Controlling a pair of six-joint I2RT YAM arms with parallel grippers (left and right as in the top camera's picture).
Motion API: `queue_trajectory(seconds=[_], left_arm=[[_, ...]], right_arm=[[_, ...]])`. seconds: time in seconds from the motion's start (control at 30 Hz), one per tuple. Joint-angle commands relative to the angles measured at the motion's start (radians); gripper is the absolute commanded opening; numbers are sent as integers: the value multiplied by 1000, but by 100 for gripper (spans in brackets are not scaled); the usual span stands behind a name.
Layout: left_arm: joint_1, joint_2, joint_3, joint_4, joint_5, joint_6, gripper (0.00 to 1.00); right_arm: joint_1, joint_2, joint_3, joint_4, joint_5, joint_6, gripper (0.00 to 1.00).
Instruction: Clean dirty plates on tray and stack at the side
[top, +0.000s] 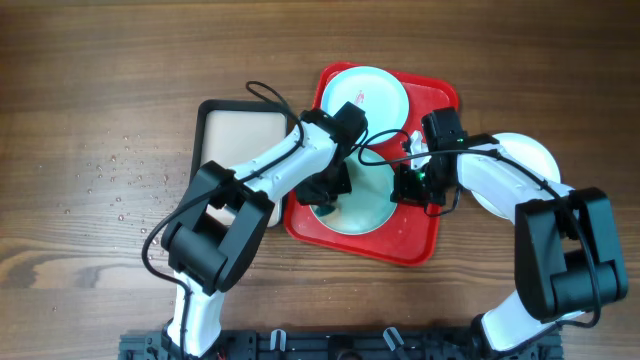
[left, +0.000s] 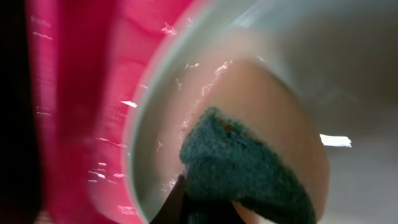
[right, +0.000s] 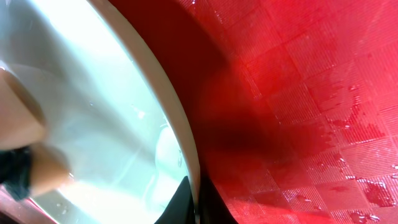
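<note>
A pale light-blue plate (top: 372, 203) lies in the middle of the red tray (top: 425, 240). My left gripper (top: 327, 188) is shut on a dark green sponge (left: 242, 168) and presses it onto this plate's left part (left: 348, 74). My right gripper (top: 411, 187) is shut on the plate's right rim (right: 198, 199), one finger on each side of the rim. A second pale plate (top: 372, 100) with a small red smear lies at the tray's far end. A white plate (top: 528, 157) lies on the table to the right of the tray, partly under my right arm.
A cream tray with a black rim (top: 240, 130) stands left of the red tray, partly under my left arm. Water drops (top: 115, 180) dot the table at the left. The red tray's floor is wet (right: 348, 124).
</note>
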Motion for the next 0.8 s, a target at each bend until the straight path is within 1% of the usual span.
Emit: queue_trajectory(seconds=[0.0, 0.1, 0.17, 0.2, 0.23, 0.27, 0.33, 0.4, 0.43, 0.47, 0.53, 0.57, 0.6, 0.67, 0.7, 0.73, 0.77], left_arm=[[29, 18, 18, -55, -196, -39, 4], [46, -89, 85, -117, -111, -38, 4], [80, -196, 88, -136, -99, -37, 4], [109, -249, 88, -145, -111, -34, 4], [160, -310, 87, -170, -175, -35, 4], [198, -338, 87, -191, -221, -35, 4], [273, -356, 87, -211, -267, -21, 4], [330, -344, 51, -167, -262, 40, 4], [356, -338, -6, -117, -253, 97, 4], [366, -338, -42, -90, -250, 124, 4], [385, -338, -156, -5, -237, 142, 4], [391, -338, -207, 47, -201, 142, 4], [399, -338, -248, 89, -161, 142, 8], [415, -338, -267, 114, -96, 142, 31], [423, -340, -267, 122, -75, 142, 43], [430, -347, -267, 125, -55, 143, 47], [437, -353, -267, 124, -43, 144, 48]], right_arm=[[-6, 35, -5, -10, 53, -3, 4], [-6, 35, -5, -19, 53, -3, 4], [-6, 35, -5, -25, 53, -3, 4], [-6, 35, -5, -25, 52, -8, 4], [-6, 35, -5, -25, 53, -30, 4], [-6, 35, -5, -24, 59, -32, 4], [-6, 35, -5, -18, 72, -28, 4], [-6, 34, -5, -2, 74, -27, 4], [-6, 19, 8, -22, 76, -29, 4], [-6, 4, 21, -46, 84, -29, 4], [3, -86, 69, -135, 168, -25, 4], [18, -137, 82, -161, 213, -21, 4], [50, -217, 88, -178, 279, 2, 4], [134, -333, 87, -193, 446, 23, 4], [203, -389, 88, -208, 619, 73, 4], [273, -428, 88, -225, 753, 103, 4], [311, -443, 88, -236, 816, 114, 4]])
